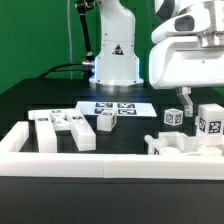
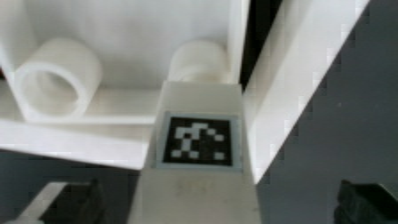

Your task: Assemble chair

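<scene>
The bench has a black, matte top; behind it there is a green backdrop; a long white border rail runs along the near edge and turns toward the far side at the exterior view's left. The marker board lies flat in the middle of the bench, just in front of the arm's white base, which stands at the far side.

The exterior view shows the whole layout. The chair parts lie in three groups: some blocky pieces together at the exterior view's left, one small piece near the marker board, and more tagged pieces at the exterior view's right, near the rail.

The wrist view shows only a close look from above: a tagged bar with a black-and-white square on its top; beyond it is a white panel with two round stubs; whether these are pegs or sockets, I cannot tell.

The wrist block hangs over the right group and points down. The dark fingers stand wide apart, one on each side of the tagged bar; there is a gap on both sides and they clamp nothing.
</scene>
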Robot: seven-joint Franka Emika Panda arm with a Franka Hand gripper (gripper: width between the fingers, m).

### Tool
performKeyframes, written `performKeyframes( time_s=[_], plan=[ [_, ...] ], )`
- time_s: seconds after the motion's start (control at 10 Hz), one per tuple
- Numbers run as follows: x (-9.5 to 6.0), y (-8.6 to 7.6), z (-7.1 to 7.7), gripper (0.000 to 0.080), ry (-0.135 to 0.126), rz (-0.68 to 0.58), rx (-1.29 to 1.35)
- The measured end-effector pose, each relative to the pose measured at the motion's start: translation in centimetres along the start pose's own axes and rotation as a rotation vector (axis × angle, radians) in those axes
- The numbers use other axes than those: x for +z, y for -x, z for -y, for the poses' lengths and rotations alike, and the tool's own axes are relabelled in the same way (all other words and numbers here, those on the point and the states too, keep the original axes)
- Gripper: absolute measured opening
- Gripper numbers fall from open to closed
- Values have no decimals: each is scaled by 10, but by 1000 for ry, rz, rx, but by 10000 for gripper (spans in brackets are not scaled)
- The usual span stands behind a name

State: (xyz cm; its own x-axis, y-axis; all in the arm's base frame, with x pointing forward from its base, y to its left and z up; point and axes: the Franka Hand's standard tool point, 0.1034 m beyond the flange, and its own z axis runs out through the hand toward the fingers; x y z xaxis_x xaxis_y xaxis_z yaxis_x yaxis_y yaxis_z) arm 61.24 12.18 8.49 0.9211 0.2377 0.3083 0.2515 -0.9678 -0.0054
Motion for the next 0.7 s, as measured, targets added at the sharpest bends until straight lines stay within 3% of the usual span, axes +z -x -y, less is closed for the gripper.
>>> performKeyframes(
  time_s=[0.4,0.5,0.7],
  plan=[
    [2,1,-5,649,-39,288,5],
    [2,-6,-8,649,-35,269,8],
    [2,-6,-7,649,-34,278,26]
  ],
)
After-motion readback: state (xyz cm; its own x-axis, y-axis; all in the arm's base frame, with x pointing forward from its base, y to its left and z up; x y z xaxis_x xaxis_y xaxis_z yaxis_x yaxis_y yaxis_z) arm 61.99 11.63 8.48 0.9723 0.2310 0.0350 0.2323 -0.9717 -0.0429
